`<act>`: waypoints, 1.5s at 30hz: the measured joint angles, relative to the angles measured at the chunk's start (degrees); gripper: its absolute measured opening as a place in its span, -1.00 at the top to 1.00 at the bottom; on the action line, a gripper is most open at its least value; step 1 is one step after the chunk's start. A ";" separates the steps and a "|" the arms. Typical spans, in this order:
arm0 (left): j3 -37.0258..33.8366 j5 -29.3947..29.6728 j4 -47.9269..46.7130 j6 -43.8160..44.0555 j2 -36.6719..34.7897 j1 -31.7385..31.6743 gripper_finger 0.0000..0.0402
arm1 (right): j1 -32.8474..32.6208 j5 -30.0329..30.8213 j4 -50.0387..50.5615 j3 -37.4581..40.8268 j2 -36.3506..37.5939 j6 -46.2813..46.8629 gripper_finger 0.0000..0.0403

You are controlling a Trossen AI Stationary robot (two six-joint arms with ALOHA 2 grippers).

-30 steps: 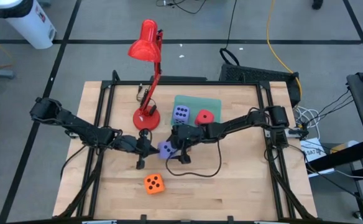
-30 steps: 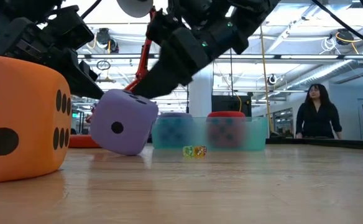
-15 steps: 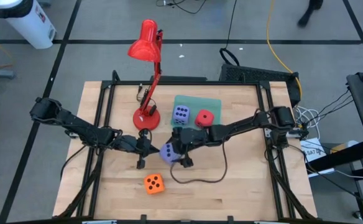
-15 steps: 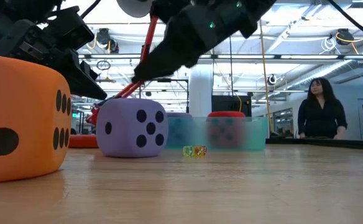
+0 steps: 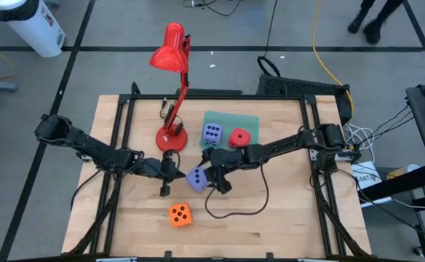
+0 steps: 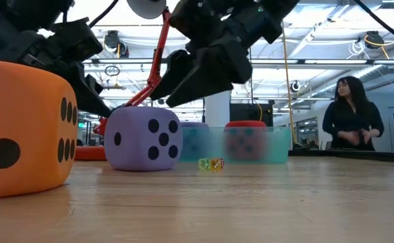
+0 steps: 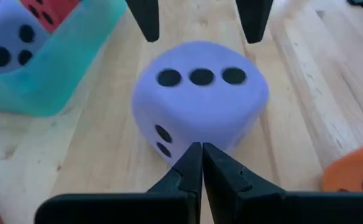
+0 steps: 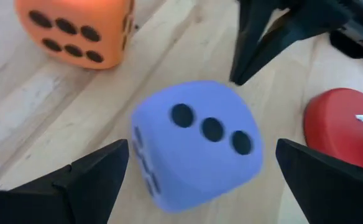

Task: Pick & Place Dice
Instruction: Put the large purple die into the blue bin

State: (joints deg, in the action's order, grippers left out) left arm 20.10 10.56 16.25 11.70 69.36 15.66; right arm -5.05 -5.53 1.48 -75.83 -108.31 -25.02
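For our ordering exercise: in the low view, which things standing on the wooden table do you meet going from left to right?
Big orange foam die with dark pips → purple-blue foam die → blurred translucent teal tray holding another purple-blue die and a red die.

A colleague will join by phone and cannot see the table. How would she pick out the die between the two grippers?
Start at the red desk lamp and its round base. Just in front of that base, on bare wood short of the flat teal tray, sits a soft purple-blue die. Its twin lies in the tray by the red die; the orange die sits nearer the front.
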 joint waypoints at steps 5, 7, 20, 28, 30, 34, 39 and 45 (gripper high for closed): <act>0.00 0.00 0.84 -0.29 0.00 -2.65 0.90 | 1.23 -0.24 -0.35 -0.02 0.05 2.08 -0.98; 0.00 -0.20 0.26 -0.47 0.00 -3.89 0.92 | 1.24 -0.29 -1.16 -0.05 -0.66 1.90 -0.98; 0.02 -9.31 4.82 -2.34 2.62 -7.06 0.97 | -0.64 2.73 -0.81 -0.02 -0.96 1.14 -0.99; 2.48 -11.11 6.97 -5.44 7.52 -7.02 0.95 | -0.90 3.52 0.28 -0.02 -0.96 3.16 -0.99; 2.69 -10.97 6.91 -5.60 7.52 -7.00 0.94 | -1.22 3.58 0.28 -0.02 -0.96 3.47 -0.99; 2.71 -11.15 7.46 -5.17 7.58 -6.96 0.98 | -2.05 4.05 0.06 -0.02 -0.96 3.14 -0.99; 2.71 -10.46 7.66 -4.96 7.61 -6.91 0.97 | -2.08 3.99 -0.23 -0.02 -0.96 1.50 -0.99; 2.71 -9.63 9.35 -5.27 7.63 -7.02 0.97 | 1.04 -3.08 -0.09 -0.02 -0.97 2.97 -0.99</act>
State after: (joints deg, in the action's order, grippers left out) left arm 22.81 0.94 25.59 6.43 76.99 8.64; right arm -4.01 -8.61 1.39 -75.85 -109.28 -22.04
